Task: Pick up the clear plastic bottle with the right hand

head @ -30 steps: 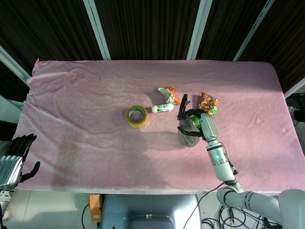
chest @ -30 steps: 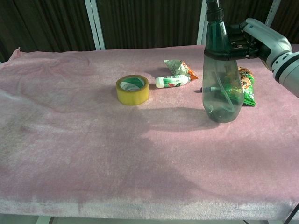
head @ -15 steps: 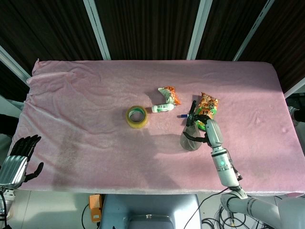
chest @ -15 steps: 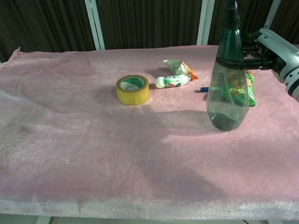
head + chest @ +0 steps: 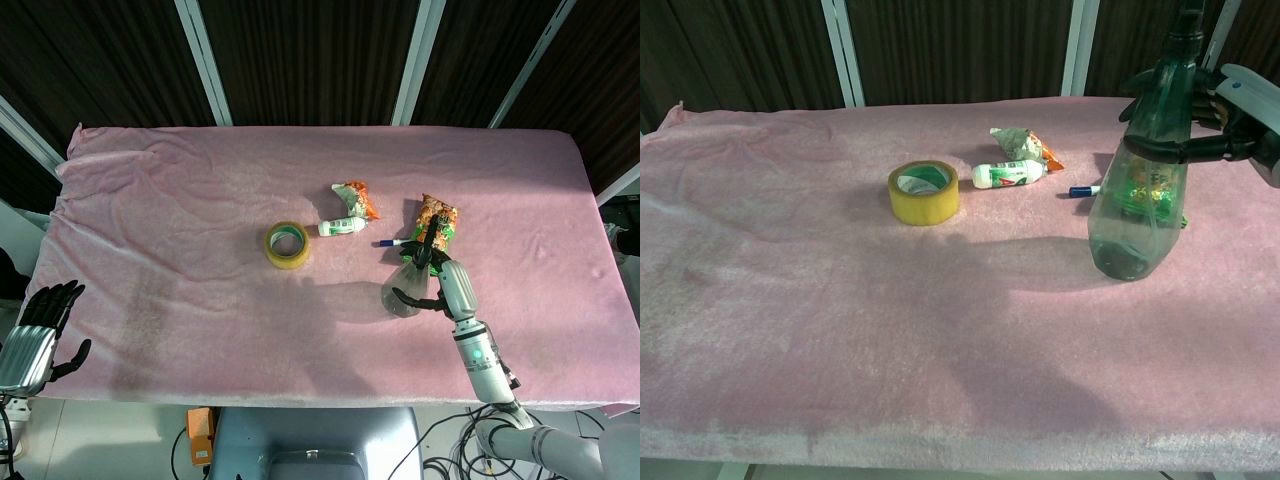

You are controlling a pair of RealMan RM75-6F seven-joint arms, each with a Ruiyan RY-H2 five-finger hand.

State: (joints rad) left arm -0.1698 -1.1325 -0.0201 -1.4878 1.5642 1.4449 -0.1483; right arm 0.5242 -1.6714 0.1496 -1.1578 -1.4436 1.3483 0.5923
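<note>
The clear plastic spray bottle leans with its dark top toward the right, over the right part of the pink table. My right hand holds it, dark fingers wrapped around the neck just under the spray head. Its rounded base rests on the cloth. Off the table's front left corner, my left hand hangs with its fingers apart and nothing in it.
A yellow tape roll lies mid-table. To its right are a small white and green bottle and a crumpled snack packet. A blue pen and an orange-green snack bag lie right behind the spray bottle.
My right hand has carried the bottle rightward and a little toward the front edge. The bottle has tipped from upright to leaning right, uncovering the blue pen. The left hand barely moved.
</note>
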